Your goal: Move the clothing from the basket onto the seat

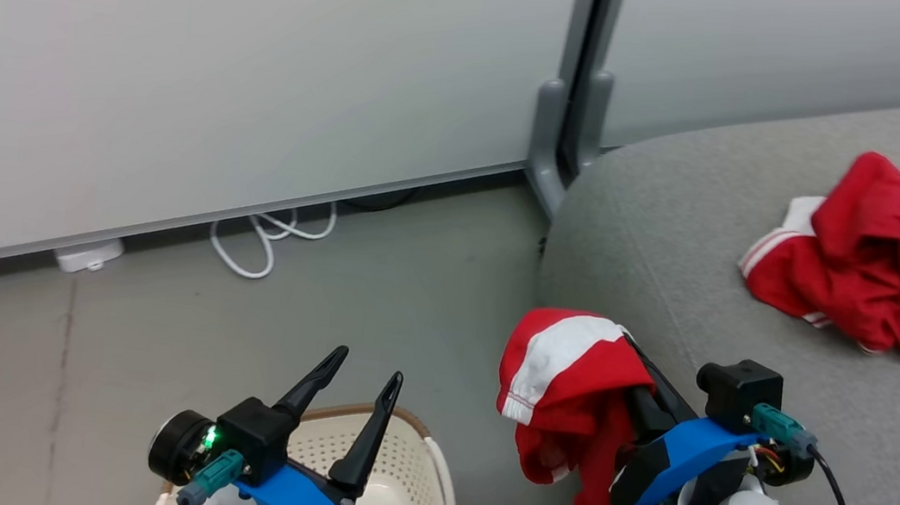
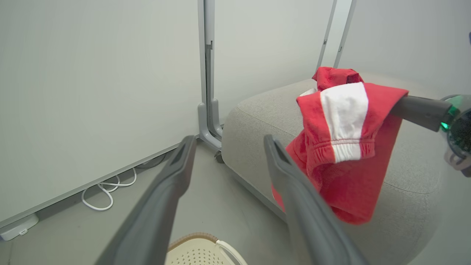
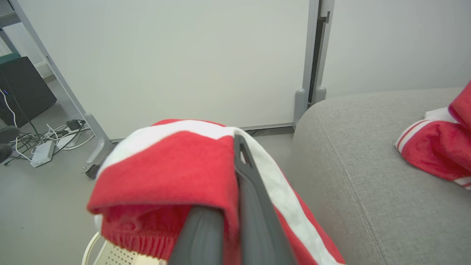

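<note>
Pale grey wall panels stand at the back, joined by a grey post with a foot on the grey floor.

The seat, in light grey woven fabric with a rounded edge, takes the right side of the head view and reaches almost to the post.

The basket stands on the floor at the lower edge of the head view, left of the seat and apart from it. The part of its perforated inside that shows has no clothing in it.

One red garment with white stripes lies crumpled on the seat, well in from the edge.

The second red garment, with a broad white band, is draped over the fingers of the right gripper. This gripper is closed on the fabric, and the cloth hangs down from it in the air at the rounded front edge of the seat, between the basket and the seat. I cannot tell if the hanging part touches the seat.

The left gripper is above the basket with its two dark fingers spread wide and nothing between them.

A white cable lies in loops on the floor under the wall panel, and a small white box rests near it to the left.
</note>
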Controlling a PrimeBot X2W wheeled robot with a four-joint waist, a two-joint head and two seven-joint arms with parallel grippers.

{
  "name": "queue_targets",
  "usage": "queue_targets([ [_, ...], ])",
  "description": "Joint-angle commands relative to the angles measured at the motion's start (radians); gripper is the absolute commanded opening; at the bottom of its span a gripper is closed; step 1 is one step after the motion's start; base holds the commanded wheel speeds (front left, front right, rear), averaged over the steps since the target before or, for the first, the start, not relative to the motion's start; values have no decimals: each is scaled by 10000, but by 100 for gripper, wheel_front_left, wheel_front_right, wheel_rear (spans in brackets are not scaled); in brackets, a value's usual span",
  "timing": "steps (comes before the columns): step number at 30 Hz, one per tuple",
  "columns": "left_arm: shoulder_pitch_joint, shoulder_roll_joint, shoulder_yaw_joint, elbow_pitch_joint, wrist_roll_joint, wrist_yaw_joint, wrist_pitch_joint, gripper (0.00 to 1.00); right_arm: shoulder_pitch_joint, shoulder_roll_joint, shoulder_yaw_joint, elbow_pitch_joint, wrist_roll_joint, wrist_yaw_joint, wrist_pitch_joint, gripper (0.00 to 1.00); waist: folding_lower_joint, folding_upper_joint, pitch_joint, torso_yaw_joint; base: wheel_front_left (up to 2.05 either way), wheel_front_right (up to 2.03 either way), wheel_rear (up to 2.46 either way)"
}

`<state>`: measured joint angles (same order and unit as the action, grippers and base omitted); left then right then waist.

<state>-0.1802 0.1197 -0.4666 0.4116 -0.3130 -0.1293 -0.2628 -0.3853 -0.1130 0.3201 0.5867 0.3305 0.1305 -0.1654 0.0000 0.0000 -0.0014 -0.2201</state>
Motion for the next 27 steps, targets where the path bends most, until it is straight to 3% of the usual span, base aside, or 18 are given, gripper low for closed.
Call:
queue_targets([
  [1,-86,6,-4,-44,2,-13,-27,100,53,-21,-34,-53,-50,5,8,0,0,0,62,-555,0,0,0],
  [16,-149,34,15,-81,59,-12,-27,100,49,-38,-112,-142,-46,5,0,0,0,0,269,-2287,0,0,0],
  [27,-215,95,27,-59,87,-12,-28,100,77,-31,-70,-129,27,5,-40,0,0,0,392,-3034,0,0,0],
])
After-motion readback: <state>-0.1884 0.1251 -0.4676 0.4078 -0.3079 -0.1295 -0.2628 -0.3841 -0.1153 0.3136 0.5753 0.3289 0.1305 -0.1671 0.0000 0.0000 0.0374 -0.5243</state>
